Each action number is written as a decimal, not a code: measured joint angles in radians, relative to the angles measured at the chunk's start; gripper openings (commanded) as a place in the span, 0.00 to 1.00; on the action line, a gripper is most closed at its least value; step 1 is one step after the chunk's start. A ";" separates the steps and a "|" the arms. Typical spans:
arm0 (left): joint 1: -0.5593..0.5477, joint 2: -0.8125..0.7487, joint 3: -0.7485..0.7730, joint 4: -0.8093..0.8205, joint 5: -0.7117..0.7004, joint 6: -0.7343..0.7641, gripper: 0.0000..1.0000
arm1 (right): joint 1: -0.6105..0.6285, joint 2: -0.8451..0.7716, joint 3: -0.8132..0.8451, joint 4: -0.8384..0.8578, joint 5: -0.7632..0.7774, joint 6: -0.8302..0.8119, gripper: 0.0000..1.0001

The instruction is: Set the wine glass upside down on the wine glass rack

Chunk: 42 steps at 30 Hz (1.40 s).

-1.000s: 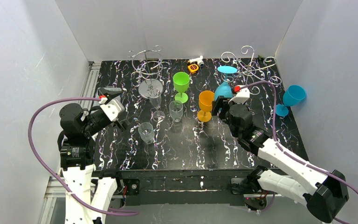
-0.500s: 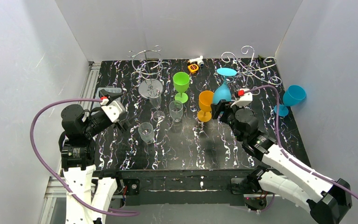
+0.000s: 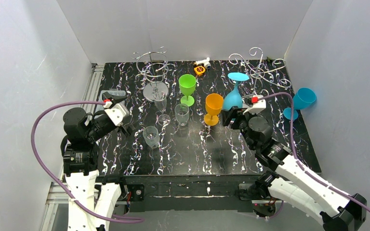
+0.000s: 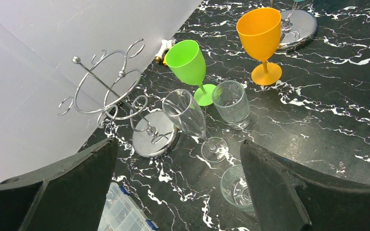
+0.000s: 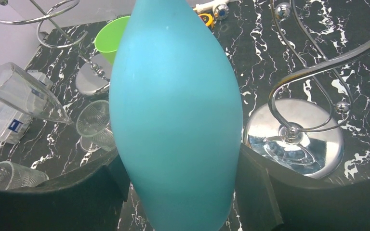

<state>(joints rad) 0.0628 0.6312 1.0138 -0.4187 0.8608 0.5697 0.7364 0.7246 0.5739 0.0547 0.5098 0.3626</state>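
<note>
Robot lab: white booth walls [image 3: 183, 29] (marbled tabletop [image 3: 197, 149]).

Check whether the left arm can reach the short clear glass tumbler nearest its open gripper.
Probably yes: the open, empty left gripper faces the short clear glass tumbler, with only bare black marbled tabletop between them.

Teal wine glass [image 5: 176, 110] inverted, foot up, nr chrome rack [image 5: 318, 130].

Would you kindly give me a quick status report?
Right tool shut on inverted blue glass. Left tool open, empty. Glass beside right rack, not hung.
</note>
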 measured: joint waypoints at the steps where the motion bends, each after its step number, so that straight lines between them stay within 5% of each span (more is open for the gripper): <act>1: 0.000 0.000 0.000 0.000 0.000 -0.002 0.98 | 0.000 -0.006 -0.002 -0.004 0.002 0.000 0.50; 23: 0.000 0.000 0.000 0.000 0.000 -0.013 0.98 | 0.015 -0.103 -0.115 0.051 0.037 0.104 0.53; 33: 0.000 0.000 0.000 0.000 0.000 -0.013 0.98 | 0.018 -0.081 -0.123 0.068 0.037 0.140 0.98; 42: 0.000 0.000 0.000 0.000 0.000 -0.021 0.98 | 0.018 -0.076 -0.069 -0.064 0.063 0.150 0.98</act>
<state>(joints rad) 0.0628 0.6312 1.0142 -0.4187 0.8608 0.5488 0.7540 0.6483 0.5045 -0.0093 0.5732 0.5121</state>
